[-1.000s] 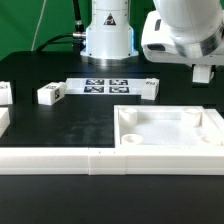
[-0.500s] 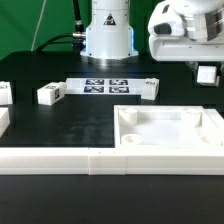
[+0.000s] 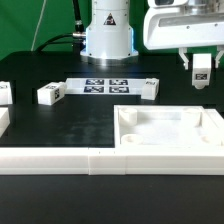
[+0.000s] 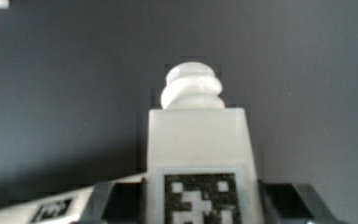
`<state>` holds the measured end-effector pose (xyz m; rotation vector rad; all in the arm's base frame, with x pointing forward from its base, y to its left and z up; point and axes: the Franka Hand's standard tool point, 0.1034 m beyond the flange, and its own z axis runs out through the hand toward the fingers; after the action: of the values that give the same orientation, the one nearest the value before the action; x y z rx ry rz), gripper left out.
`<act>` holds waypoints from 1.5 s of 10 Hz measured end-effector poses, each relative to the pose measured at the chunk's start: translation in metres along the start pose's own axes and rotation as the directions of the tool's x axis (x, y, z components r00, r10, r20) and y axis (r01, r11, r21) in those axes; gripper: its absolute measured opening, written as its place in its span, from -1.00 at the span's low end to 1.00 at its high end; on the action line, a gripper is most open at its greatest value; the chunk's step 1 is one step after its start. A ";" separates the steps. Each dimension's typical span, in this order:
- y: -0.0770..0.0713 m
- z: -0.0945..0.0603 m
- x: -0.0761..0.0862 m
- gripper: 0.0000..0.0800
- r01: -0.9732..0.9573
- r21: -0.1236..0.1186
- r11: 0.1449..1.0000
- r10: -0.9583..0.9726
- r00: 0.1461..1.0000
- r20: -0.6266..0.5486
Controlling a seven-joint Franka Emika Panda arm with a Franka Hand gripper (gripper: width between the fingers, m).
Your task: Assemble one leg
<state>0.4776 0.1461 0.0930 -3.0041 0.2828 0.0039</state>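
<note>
My gripper [image 3: 202, 66] hangs at the exterior view's upper right, above the table behind the white tray-like top [image 3: 170, 147]. It is shut on a white leg [image 3: 202, 72] held in the air. In the wrist view the leg [image 4: 201, 140] stands between my dark fingers [image 4: 119, 200], its marker tag facing the camera and its rounded threaded tip [image 4: 194, 85] pointing away. Three more legs lie on the black table: one [image 3: 150, 87] beside the marker board, one [image 3: 50, 94] at the left, one [image 3: 4, 93] at the left edge.
The marker board [image 3: 105, 86] lies flat in the middle, in front of the robot base [image 3: 108, 35]. A long white wall [image 3: 60, 160] runs along the front edge. A white block [image 3: 3, 122] sits at the far left.
My wrist has turned to face square on and shifted slightly to the exterior view's left. The held leg, partly in view a second ago, now hangs in plain view under the gripper.
</note>
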 end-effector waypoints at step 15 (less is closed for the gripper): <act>0.016 -0.010 0.044 -0.28 0.321 -0.075 0.944 -0.322 0.851 -0.414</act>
<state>0.5175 0.1210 0.1004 -2.9810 -0.1925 -0.6848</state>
